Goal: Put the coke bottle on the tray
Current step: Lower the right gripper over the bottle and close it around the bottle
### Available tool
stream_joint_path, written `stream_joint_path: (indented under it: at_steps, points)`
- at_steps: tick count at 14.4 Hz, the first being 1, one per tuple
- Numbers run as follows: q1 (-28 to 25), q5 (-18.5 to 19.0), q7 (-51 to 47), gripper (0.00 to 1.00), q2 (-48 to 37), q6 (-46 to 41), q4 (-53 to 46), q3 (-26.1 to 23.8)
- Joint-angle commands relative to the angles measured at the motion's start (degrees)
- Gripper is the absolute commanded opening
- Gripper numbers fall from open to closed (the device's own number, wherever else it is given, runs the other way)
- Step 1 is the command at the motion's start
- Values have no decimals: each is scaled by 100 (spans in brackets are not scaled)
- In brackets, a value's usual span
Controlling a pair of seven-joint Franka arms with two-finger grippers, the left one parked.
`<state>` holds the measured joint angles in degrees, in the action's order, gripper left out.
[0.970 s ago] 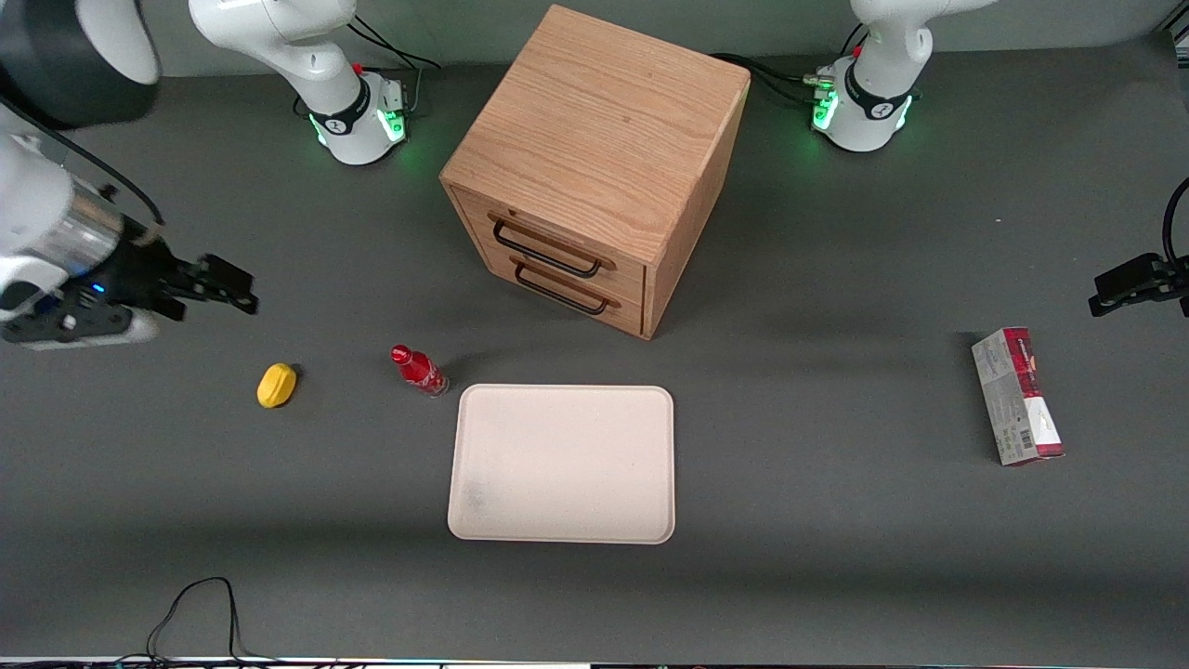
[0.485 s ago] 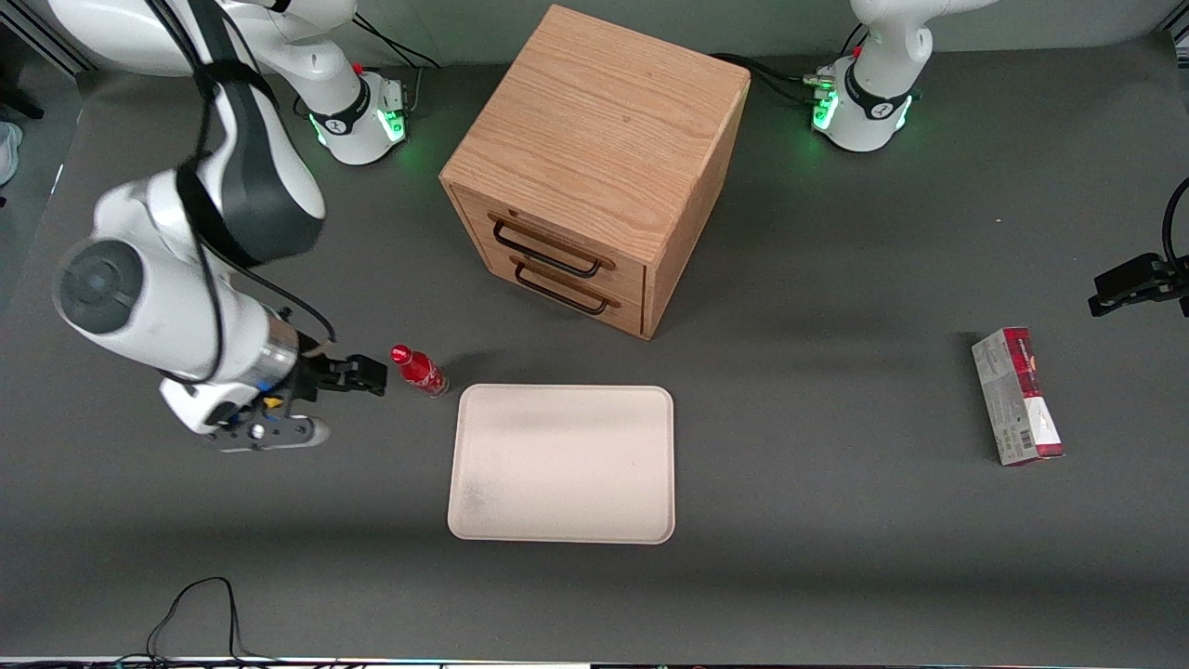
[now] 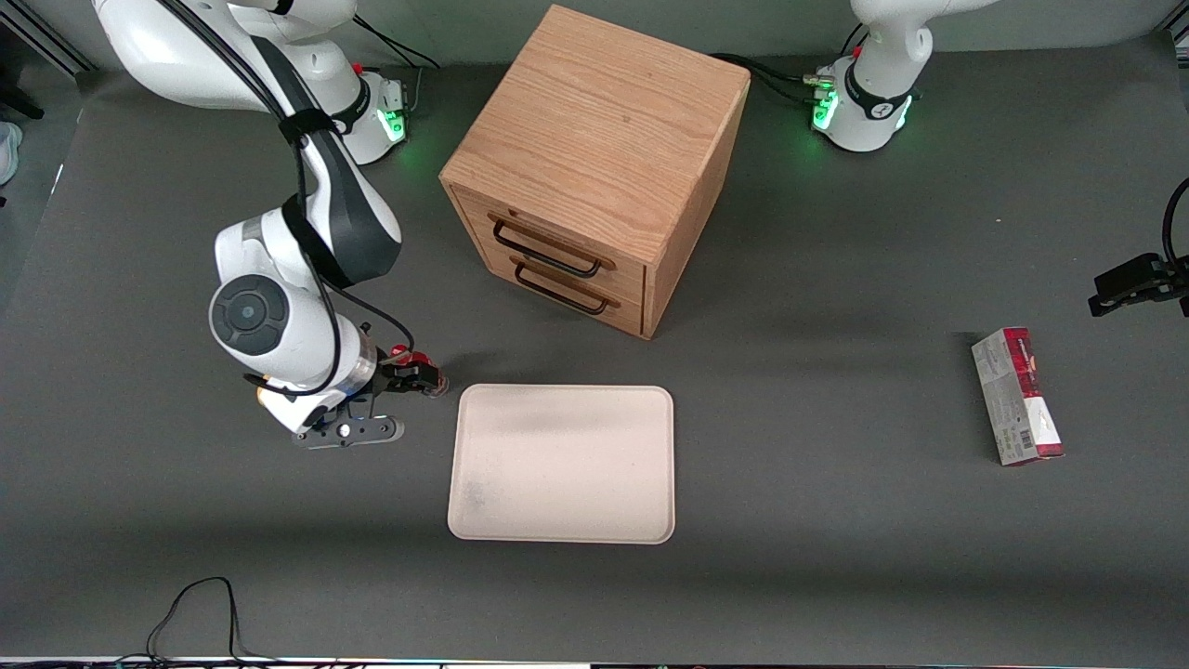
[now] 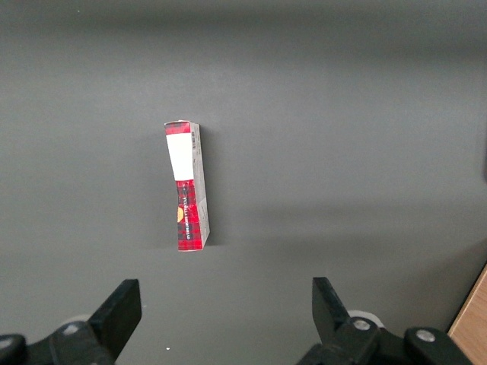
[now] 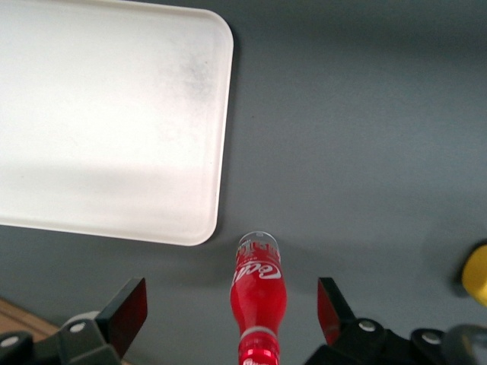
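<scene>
Red and capped, the coke bottle (image 3: 429, 373) (image 5: 259, 304) lies on the dark grey table (image 3: 836, 520) just beside a corner of the pale cream-pink tray (image 3: 561, 463) (image 5: 106, 114), outside its rim, with the right arm's gripper (image 3: 415, 374) (image 5: 232, 312) directly over it. In the wrist view the fingers (image 5: 125, 308) stand spread wide on either side of the bottle, apart from it and gripping nothing, though from the front the black gripper hides most of the bottle and its height above the table is hard to judge. A wooden drawer cabinet (image 3: 594, 167) stands farther from the front camera than the tray, a red-and-grey carton (image 3: 1017, 396) (image 4: 186, 186) lies toward the parked arm's end, and a yellow lump (image 5: 476, 275) sits near the bottle.
</scene>
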<state>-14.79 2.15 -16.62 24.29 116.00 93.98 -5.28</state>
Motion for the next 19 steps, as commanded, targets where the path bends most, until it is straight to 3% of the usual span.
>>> stream_joint_path:
  at_steps: [1, 7, 12, 14, 16, 19]
  points:
    - [2, 84, -61, 99, -757, 720, 1235, 18]
    - [20, 84, 80, 99, -1163, 1749, 2492, 18]
    - [20, 84, 80, 96, -1154, 1847, 2564, 18]
    - [20, 75, 80, 81, -1154, 1838, 2582, 18]
    - [11, 75, 71, 48, -1146, 1838, 2591, 18]
    - [2, 75, 44, 14, -1102, 1830, 2591, 9]
